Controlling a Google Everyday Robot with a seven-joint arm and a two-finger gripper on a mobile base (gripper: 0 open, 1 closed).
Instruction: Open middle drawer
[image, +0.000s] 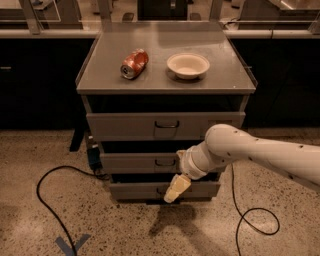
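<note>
The middle drawer (135, 163) is a grey flat front with a small dark loop handle (165, 162), between the taller top drawer (125, 126) and the bottom drawer (135, 191) of a grey cabinet. All three fronts stick out a little in steps. My gripper (175, 189), cream-coloured at the end of a white arm (240, 150) coming in from the right, hangs in front of the bottom drawer. It is just below and slightly right of the middle drawer's handle and holds nothing that I can see.
On the cabinet top (100, 75) lie a crushed red can (134, 64) and a white bowl (188, 65). Black cables (45, 200) loop on the speckled floor on both sides. A blue object (93, 156) sits at the cabinet's left. A blue tape mark (72, 245) is on the floor.
</note>
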